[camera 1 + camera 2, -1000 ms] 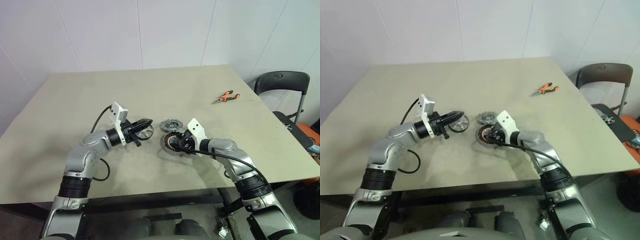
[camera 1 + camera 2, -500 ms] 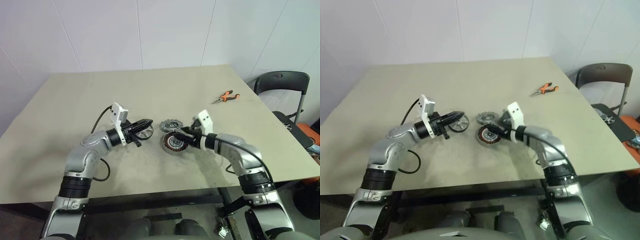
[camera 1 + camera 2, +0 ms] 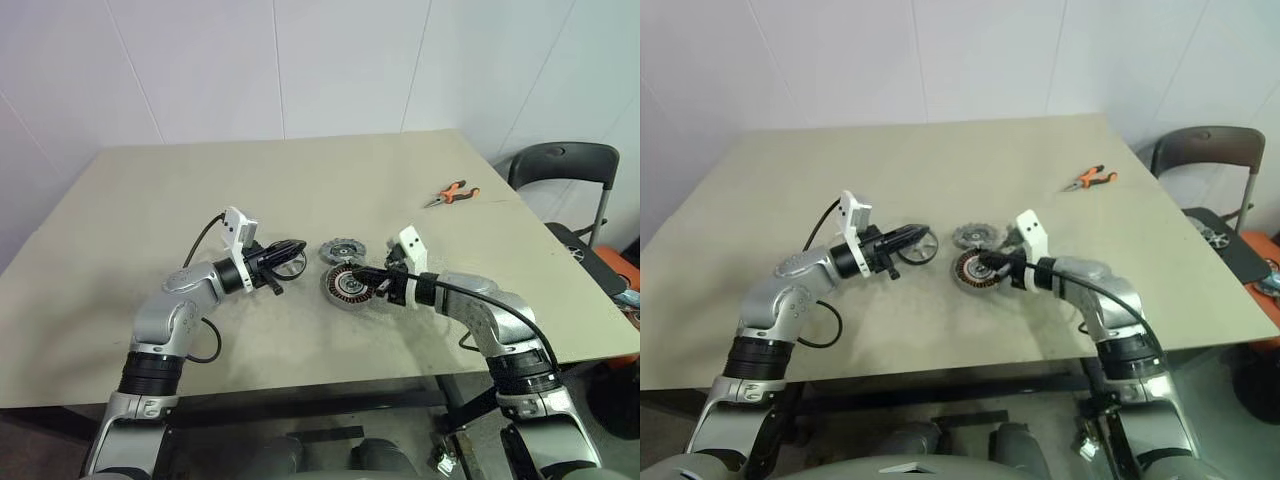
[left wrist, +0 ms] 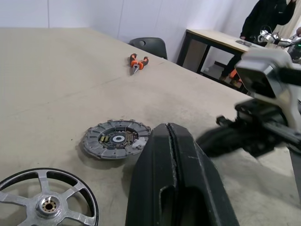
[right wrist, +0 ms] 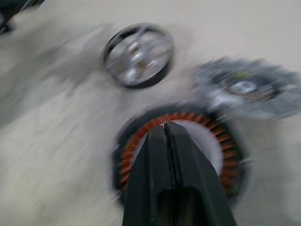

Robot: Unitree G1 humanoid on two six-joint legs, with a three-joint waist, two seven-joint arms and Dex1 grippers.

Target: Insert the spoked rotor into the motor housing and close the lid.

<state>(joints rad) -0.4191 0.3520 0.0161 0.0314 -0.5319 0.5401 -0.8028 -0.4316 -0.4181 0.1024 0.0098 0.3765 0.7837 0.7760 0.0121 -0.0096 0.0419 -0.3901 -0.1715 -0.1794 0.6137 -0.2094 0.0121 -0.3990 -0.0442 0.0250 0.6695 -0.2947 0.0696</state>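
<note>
While left gripper (image 3: 296, 246) points level, right gripper (image 3: 357, 276) angles down.

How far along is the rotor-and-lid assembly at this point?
Nothing is assembled yet. The spoked rotor, motor housing and lid lie apart on the table. The left gripper is shut beside the rotor; the right gripper is shut over the housing, holding nothing. Inserting the rotor and closing the lid remain.

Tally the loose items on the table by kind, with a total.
Motor parts: 3 (spoked rotor, lid, motor housing)
Hand tools: 1 (orange-handled pliers)
Total: 4
</note>
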